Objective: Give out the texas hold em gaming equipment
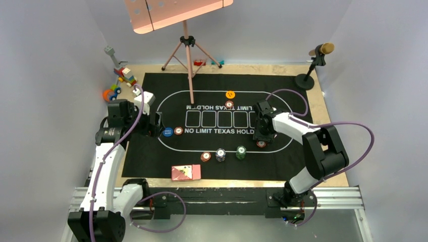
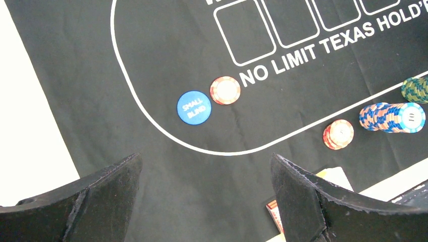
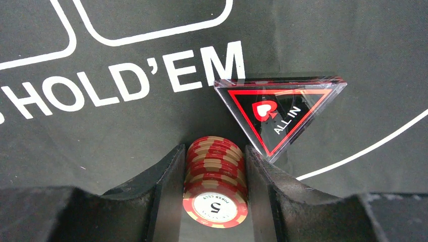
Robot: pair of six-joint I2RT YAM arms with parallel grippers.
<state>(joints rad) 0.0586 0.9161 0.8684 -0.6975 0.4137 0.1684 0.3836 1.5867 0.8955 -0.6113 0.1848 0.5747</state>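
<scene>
Texas hold em gaming equipment [image 1: 220, 154], partly distributed over the black felt mat [image 1: 151, 156]. Right seat: red chip stack [image 3: 216, 181] inside the right end of the printed oval, just beside the clear triangular ALL IN marker [image 3: 280, 113]. The right gripper [image 3: 214, 154] is clenched on this stack, a finger against each side; whether the stack rests on the felt or is slightly lifted cannot be told. Left seat: blue SMALL BLIND disc [image 2: 194, 107] with a short red pile [image 2: 225, 90] just beside it, apparently served. Far seat: orange disc [image 1: 230, 94] with a red chip pile [image 1: 229, 104] near it, apparently served. Near edge: a row of three stacks, red supply stack [image 1: 205, 157], blue stack [image 1: 220, 154] and green stack [image 1: 241, 152], judged undistributed stock. Card box [image 1: 185, 172] lies at the mat's near edge; the five printed card outlines hold no cards. The left gripper [image 2: 206, 161] is released and empty above the left end of the oval. Assessment: about halfway, with the right seat's chips in hand and the blue stack, the green stack and the cards yet to go out.
</scene>
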